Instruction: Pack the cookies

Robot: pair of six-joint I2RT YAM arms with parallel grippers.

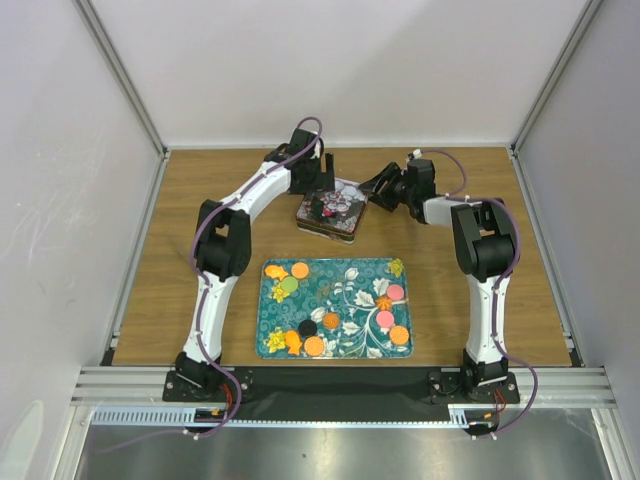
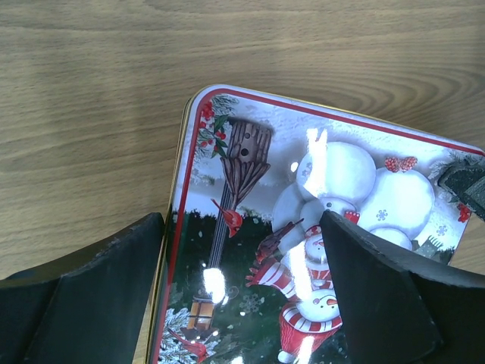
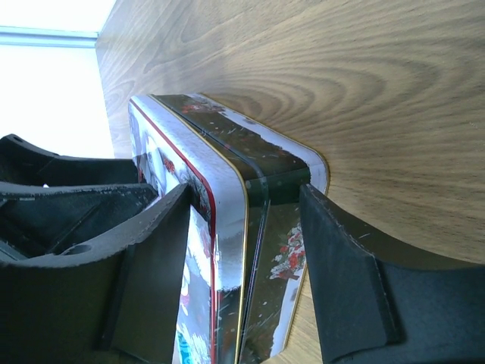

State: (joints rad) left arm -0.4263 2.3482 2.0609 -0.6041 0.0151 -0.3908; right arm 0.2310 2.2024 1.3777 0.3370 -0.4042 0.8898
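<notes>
Wide wooden surface (image 1: 200, 180) here, both arms reaching out to the far middle. Nearer in, at the centre, lies the teal flowered tray (image 1: 322, 285). Beyond it, on the far side, sits a Christmas tin (image 1: 331, 212) with snowmen on its lid, and the lid is on.

The left gripper (image 2: 241, 224) hangs over the tin's left edge with its jaws spread wide. One finger is outside the rim above the wood, the other is above the printed lid, and there is nothing in its grasp.

The right gripper (image 3: 246, 193) comes in from the right and straddles a corner of the tin. One finger is on the lid side and the other at the tin's wall, both very close to the metal. Whether they are actually clamped on it, I cannot tell.

And the cookies (image 1: 300, 270): all on the tray. An orange and a green one lie at its far left. Pinks and an orange lie toward the right. A black one and more orange ones lie along the near middle.
</notes>
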